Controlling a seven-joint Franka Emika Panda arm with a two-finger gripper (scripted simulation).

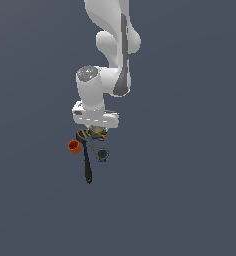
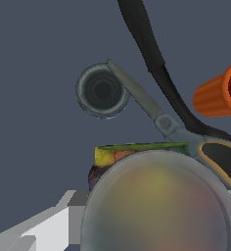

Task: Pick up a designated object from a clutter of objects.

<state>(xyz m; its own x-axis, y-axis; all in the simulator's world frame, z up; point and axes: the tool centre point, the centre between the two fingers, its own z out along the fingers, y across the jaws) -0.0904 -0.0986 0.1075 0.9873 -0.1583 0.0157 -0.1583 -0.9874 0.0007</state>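
Filling the wrist view: designated can (image 2: 156, 201), sitting beneath end effector (image 1: 97, 131), dark can (image 2: 102, 90) at eleven o'clock. Grasp stage seemingly underway; finger spread impossible to tell; next, lifting straight.

Multicoloured can (image 2: 156, 196): smooth lid with dull metallic sheen, printed label looks like paper. Dark can (image 2: 102, 90): ribbed, dull metal look. Orange cup (image 2: 220, 93): ridged, plastic-like. Ladle (image 2: 151, 54): matt black. Scissors-like tool (image 2: 151, 105): grey, satin metal blades. Arm (image 1: 107, 45): glossy white shell.
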